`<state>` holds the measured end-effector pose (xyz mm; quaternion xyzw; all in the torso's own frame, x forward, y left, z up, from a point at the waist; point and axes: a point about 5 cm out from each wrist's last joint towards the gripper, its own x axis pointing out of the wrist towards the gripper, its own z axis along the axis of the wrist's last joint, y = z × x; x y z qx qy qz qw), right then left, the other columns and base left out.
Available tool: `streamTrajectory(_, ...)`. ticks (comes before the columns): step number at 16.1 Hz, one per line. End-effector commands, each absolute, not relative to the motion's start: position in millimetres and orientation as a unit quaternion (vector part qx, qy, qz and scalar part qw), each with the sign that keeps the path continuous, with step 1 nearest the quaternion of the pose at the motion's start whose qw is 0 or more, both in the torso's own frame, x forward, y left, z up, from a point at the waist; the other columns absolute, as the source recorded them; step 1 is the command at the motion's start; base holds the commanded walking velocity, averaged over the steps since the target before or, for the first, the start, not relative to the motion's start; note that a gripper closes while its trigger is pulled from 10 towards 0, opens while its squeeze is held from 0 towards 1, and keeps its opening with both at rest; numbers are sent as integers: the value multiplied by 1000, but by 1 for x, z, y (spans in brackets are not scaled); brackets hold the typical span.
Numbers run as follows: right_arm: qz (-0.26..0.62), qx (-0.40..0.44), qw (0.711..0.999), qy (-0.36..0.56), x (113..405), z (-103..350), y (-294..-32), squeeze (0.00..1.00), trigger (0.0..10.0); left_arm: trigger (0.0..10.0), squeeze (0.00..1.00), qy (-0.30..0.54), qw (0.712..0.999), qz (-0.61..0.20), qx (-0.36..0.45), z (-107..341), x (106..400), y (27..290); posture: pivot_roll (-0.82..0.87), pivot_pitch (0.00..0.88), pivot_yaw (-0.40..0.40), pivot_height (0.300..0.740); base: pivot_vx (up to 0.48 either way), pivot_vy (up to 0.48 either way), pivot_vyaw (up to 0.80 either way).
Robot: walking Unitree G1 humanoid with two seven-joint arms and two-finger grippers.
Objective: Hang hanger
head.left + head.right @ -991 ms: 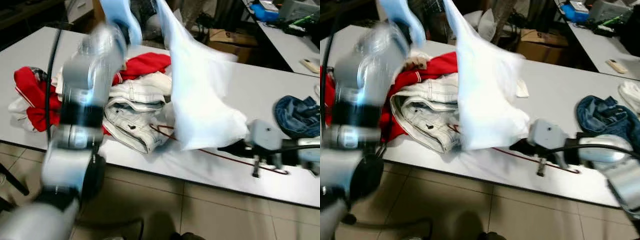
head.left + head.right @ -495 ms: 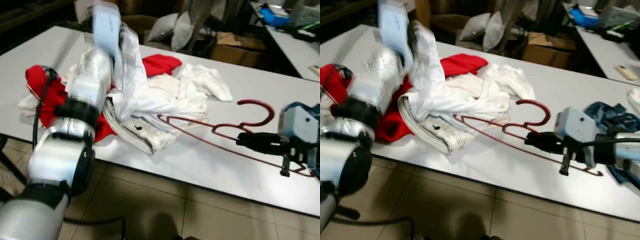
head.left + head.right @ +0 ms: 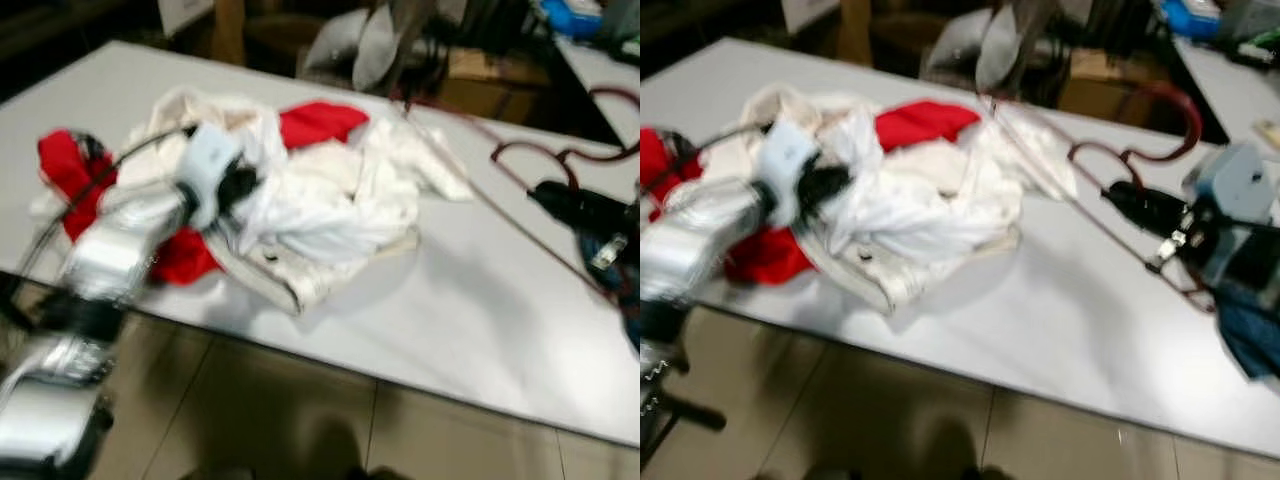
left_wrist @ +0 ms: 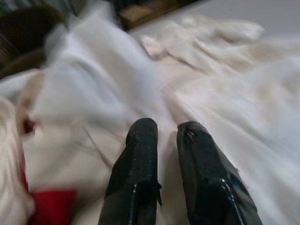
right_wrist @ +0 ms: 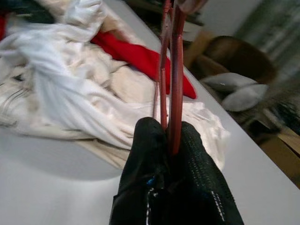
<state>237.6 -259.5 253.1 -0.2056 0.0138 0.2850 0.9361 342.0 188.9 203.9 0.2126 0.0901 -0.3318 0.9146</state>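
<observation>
The red wire hanger [image 3: 1175,105] is tilted up off the white table [image 3: 450,300], its hook pointing toward the far right. My right gripper [image 3: 1122,196] is shut on its upper part near the hook, which the right wrist view shows as the hanger [image 5: 176,70] pinched between the black fingers [image 5: 150,140]. My left gripper [image 3: 240,185] lies low on the clothes pile, against a crumpled white garment [image 3: 910,210]. In the left wrist view the left gripper [image 4: 164,129] shows a narrow gap between its fingers, with nothing held in it.
The pile also holds a red garment [image 3: 315,120] and off-white jeans [image 3: 290,285]. A blue denim piece [image 3: 1250,340] lies at the table's right edge. Behind the table are grey cushions [image 3: 360,35] and a cardboard box [image 3: 490,65]. Tiled floor runs along the near edge.
My left arm has come down from overhead, and the white garment now lies on the pile. My right gripper has raised the hanger off the table. The view has also shifted.
</observation>
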Motion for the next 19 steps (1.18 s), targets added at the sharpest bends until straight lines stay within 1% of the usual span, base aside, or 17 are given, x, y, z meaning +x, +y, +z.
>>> streamTrajectory(1, 272, -203, 940, 16, 238, 251, -258, 0, 10000, 10000, 1000, 93, 906, -355, 213, 212, 332, 187, 28, 34, -54, 740, 0, 0, 0)
streamTrajectory(2, 262, -190, 946, 17, 239, 244, -254, 0, 10000, 10000, 1000, 110, 901, -359, 216, 216, 317, 197, 30, 36, -55, 740, 0, 0, 0)
streamTrajectory(3, 253, -181, 950, 17, 240, 240, -252, 0, 10000, 10000, 1000, 130, 902, -349, 218, 218, 307, 208, 29, 36, -55, 740, 0, 0, 0)
streamTrajectory(4, 229, -163, 960, 17, 243, 234, -248, 0, 10000, 10000, 1000, 158, 902, -340, 212, 227, 289, 227, 25, 38, -54, 740, 0, 0, 0)
streamTrajectory(5, 203, -150, 968, 14, 246, 231, -246, 0, 10000, 10000, 1000, 166, 902, -343, 201, 237, 276, 240, 24, 40, -51, 740, 0, 0, 0)
streamTrajectory(6, 164, -140, 976, 8, 249, 231, -247, 0, 10000, 10000, 1000, 156, 913, -328, 185, 253, 266, 254, 20, 42, -51, 740, 0, 0, 0)
streamTrajectory(7, 138, -122, 983, 2, 252, 230, -245, 0, 10000, 10000, 1000, 126, 933, -291, 172, 266, 267, 260, 27, 46, -56, 740, 0, 0, 0)
streamTrajectory(8, 126, -112, 986, 1, 253, 228, -244, 0, 10000, 10000, 1000, 100, 945, -269, 158, 271, 271, 261, 39, 52, -66, 740, 0, 0, 0)
streamTrajectory(9, 109, -90, 990, 6, 254, 222, -233, 0, 10000, 10000, 286, 37, 968, -215, 127, 281, 279, 258, 47, 55, -72, 740, 0, 0, 0)
streamTrajectory(10, 95, -70, 993, 8, 255, 217, -224, 0, 10000, 10000, 0, 0, 980, -180, 88, 286, 284, 250, 49, 62, -78, 740, 0, 0, 0)
streamTrajectory(11, 74, -56, 996, 12, 255, 214, -218, 0, 10000, 10000, 0, -22, 981, -177, 72, 287, 285, 238, 50, 64, -79, 740, 0, 0, 0)
streamTrajectory(13, 65, -32, 997, 19, 253, 209, -208, 0, 10000, 10000, 0, -64, 971, -225, 48, 292, 281, 207, 44, 77, -72, 740, 0, 0, 0)
streamTrajectory(14, 32, -52, 998, 20, 250, 206, -205, 0, 10000, 10000, 0, -101, 965, -243, 15, 291, 281, 181, 24, 76, -65, 740, 0, 0, 0)
streamTrajectory(15, 22, -53, 998, 17, 249, 205, -203, 0, 10000, 10000, 0, -92, 967, -237, 16, 283, 284, 172, 14, 79, -63, 740, 0, 0, 0)
streamTrajectory(17, -18, -41, 999, 21, 243, 200, -199, 0, 10000, 10000, 0, -34, 981, -184, 49, 250, 291, 164, 3, 72, -49, 740, 0, 0, 0)
streamTrajectory(19, -33, -49, 998, 32, 237, 194, -196, 0, 10000, 10000, 0, -23, 984, -168, 52, 230, 290, 157, -10, 72, -39, 740, 0, 0, 0)
